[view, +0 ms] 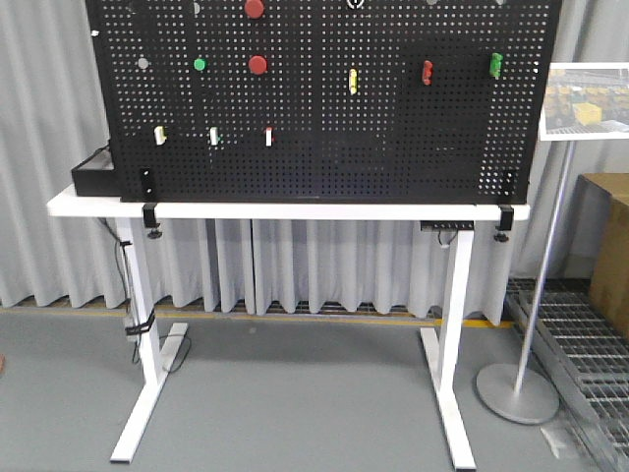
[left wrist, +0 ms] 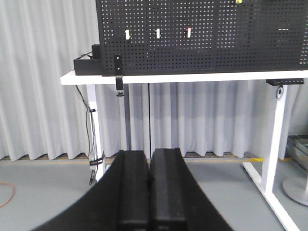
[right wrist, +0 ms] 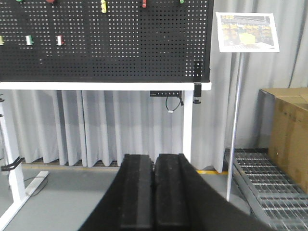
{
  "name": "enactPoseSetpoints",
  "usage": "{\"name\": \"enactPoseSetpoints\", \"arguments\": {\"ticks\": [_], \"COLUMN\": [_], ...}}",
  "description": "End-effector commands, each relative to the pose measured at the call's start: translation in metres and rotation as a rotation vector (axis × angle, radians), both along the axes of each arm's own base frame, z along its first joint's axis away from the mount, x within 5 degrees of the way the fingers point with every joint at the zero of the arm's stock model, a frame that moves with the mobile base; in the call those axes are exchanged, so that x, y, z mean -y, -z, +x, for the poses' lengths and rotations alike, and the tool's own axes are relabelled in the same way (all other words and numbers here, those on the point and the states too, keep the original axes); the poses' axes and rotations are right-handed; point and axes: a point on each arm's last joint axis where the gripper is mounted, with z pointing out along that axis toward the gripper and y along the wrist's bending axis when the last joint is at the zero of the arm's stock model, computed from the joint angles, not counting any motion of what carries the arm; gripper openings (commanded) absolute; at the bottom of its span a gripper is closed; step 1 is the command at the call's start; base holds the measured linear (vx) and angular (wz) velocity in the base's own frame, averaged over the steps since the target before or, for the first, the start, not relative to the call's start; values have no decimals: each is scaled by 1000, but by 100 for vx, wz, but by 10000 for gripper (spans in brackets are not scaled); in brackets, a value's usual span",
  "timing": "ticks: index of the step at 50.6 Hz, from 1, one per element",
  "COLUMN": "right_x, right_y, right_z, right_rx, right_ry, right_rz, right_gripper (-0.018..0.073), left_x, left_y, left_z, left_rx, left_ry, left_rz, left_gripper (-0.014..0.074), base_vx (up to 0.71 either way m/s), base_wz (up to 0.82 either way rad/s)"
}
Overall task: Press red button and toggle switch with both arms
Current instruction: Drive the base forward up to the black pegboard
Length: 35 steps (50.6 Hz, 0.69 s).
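Note:
A black pegboard [view: 324, 147] stands on a white table [view: 285, 209]. Two round red buttons are on it, one [view: 257, 65] mid-board and one [view: 254, 8] at the top edge. The toggle switch [view: 355, 3] is a small ringed knob cut off by the frame's top. My left gripper [left wrist: 149, 155] is shut and empty, low and far back from the board, facing its left end. My right gripper [right wrist: 154, 157] is likewise shut and empty, facing the board's right end [right wrist: 144, 53]. Neither arm shows in the front view.
Also on the board are a green button [view: 200, 64], yellow clip [view: 353, 81], red clip [view: 427, 72], green clip [view: 496, 65] and three small rocker tabs [view: 213, 136]. A black box [view: 93, 175] sits at the table's left. At right: sign stand [view: 536, 324], cardboard box [view: 611, 246], floor grate [view: 580, 354].

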Motion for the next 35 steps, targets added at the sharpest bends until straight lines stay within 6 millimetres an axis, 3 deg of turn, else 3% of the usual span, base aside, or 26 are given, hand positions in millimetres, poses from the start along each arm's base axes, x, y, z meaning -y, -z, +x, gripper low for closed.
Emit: {"name": "enactPoseSetpoints", "arguments": {"ticks": [1, 35], "right_x": [0, 0], "right_y": [-4, -4], "right_z": [-1, -1], "right_rx": [80, 80], "right_ry": [2, 2], "right_rz": [-6, -6], "right_gripper": [-3, -3], "left_x": [0, 0], "left_y": [3, 3], "left_z": [0, 0], "left_rx": [62, 62], "left_ry": [0, 0], "left_rz": [-5, -5], "left_gripper": [1, 1], "base_vx": [45, 45], "base_wz": [-3, -3]}}
